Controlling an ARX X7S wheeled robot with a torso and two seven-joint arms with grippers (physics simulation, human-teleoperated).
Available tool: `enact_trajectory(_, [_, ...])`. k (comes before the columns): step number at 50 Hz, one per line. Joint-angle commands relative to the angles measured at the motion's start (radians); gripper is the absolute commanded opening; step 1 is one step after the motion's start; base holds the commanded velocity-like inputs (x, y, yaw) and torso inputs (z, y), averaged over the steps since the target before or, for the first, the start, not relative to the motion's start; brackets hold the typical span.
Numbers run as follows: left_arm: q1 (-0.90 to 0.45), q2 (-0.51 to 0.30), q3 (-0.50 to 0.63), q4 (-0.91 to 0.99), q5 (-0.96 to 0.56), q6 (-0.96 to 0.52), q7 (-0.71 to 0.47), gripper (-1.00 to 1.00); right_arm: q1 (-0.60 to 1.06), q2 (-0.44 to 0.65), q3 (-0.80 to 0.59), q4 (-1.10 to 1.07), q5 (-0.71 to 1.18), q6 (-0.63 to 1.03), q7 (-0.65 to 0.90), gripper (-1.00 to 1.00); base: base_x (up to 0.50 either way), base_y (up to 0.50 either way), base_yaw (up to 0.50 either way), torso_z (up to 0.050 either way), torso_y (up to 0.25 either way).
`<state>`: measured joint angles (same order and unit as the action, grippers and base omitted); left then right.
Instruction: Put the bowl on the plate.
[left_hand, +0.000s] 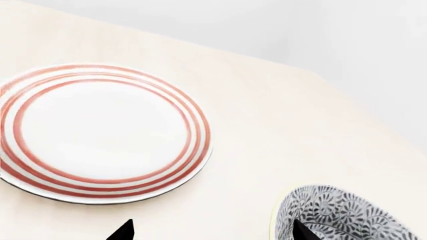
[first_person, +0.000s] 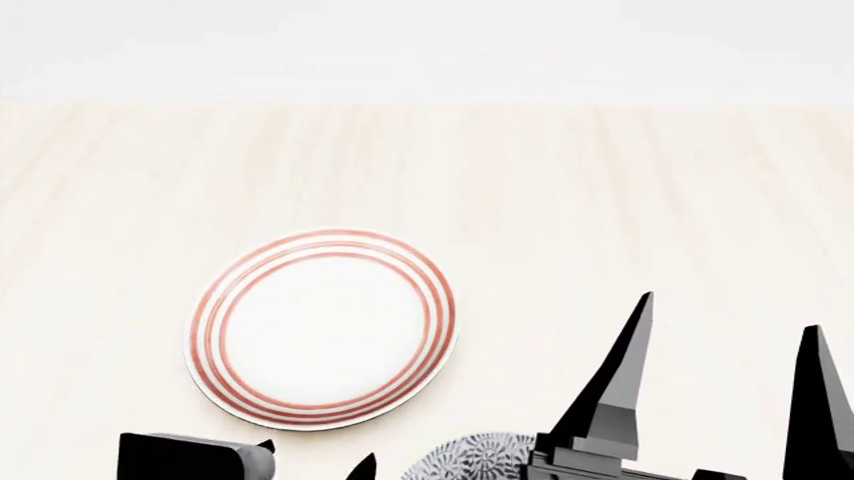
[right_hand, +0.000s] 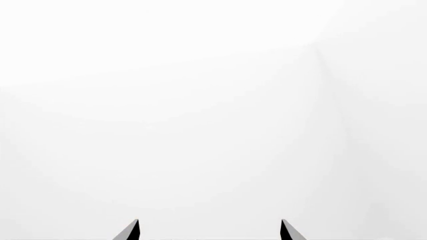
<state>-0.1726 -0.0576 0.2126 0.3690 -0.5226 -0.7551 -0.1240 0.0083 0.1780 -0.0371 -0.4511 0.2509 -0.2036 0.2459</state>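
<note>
- Black pointed fingers (left_hand: 128, 230) of the left gripper (left_hand: 210, 231) are apart, one tip above the deep round grey-and-white flowery bowl (left_hand: 347, 212).
- Right gripper (first_person: 727, 360) fingers are apart too, holding nothing.
- Bowl sits on the pale tabletop (first_person: 601, 200), near the white plate with red rings (first_person: 324, 328), not touching.
- Best to pinch the bowl's rim gently, then lift straight up.

A pale, cream-coloured wooden table (first_person: 601, 200) with faint lengthwise grain fills most of the head view. Its far edge runs straight across the upper part of that view. Beyond the edge rises a plain white wall (first_person: 427, 40), which also shows in the left wrist view (left_hand: 360, 35).
</note>
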Motion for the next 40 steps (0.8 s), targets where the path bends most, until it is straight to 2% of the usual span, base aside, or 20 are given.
enact_trajectory(1, [-0.068, 0.043, -0.043, -0.006, -0.157, -0.102, -0.05, 1.0, -0.003, -0.008, 0.009, 0.008, -0.017, -0.009, -0.012, 1.0, 0.0, 0.0, 0.0, 0.0, 0.0])
enact_trajectory(24, [-0.1, 0.021, -0.017, -0.098, -0.321, -0.148, -0.168, 1.0, -0.005, 0.007, -0.008, 0.014, -0.012, -0.014, 0.004, 1.0, 0.0, 0.0, 0.0, 0.0, 0.0])
enact_trajectory(40, [-0.128, -0.002, 0.03, -0.112, -0.357, -0.167, -0.199, 1.0, -0.006, 0.017, -0.019, 0.012, -0.009, -0.019, 0.012, 1.0, 0.0, 0.0, 0.0, 0.0, 0.0])
